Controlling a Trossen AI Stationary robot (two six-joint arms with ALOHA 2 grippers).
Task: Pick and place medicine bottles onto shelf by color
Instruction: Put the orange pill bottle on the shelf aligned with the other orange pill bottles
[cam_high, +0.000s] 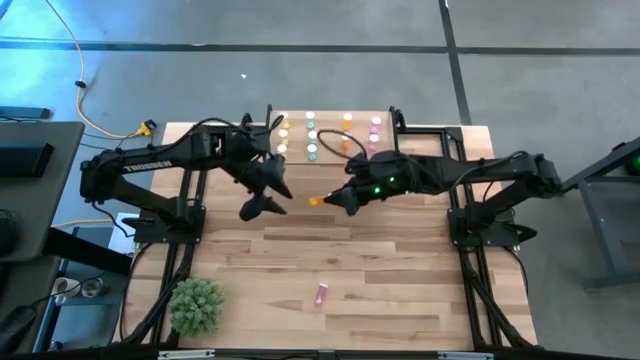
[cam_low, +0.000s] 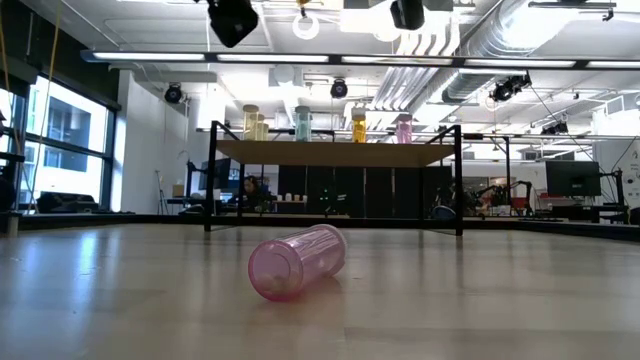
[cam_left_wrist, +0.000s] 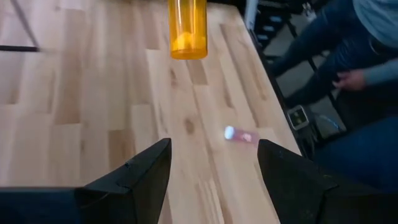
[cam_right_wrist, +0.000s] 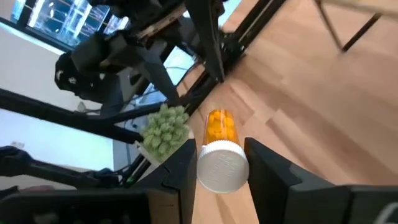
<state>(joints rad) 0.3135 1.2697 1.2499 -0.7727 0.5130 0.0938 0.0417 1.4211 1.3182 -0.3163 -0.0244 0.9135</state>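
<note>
orange plastic, white cap: an orange bottle (cam_right_wrist: 219, 151) is pinched at its cap end between the fingers of the right gripper (cam_high: 338, 199), held in the air just in front of the shelf (cam_high: 330, 155) and well above the wooden surface (cam_high: 380, 260). its long axis runs roughly level, cap toward the wrist and base pointing out toward the left gripper (cam_high: 268, 197), which hangs just in front of the shelf's left half with its fingers spread apart and nothing between them.

the job looks mostly done. the shelf already carries bottles stood upright in colour groups, yellow at its left end, then green, orange and pink, though the exact count is hard to read from here. what appears left is the orange bottle in the air, which would have to be turned upright and set among the other orange ones, and a lone pink bottle (cam_low: 296, 262) lying on its side on the surface, well in front of the shelf near the front edge. its long axis lies flat, base toward the front and slightly left, white cap toward the shelf.

a small green plant (cam_high: 196, 305) sits at the front left corner, far from the shelf. a person is partly visible beyond the table edge in the left wrist view.
</note>
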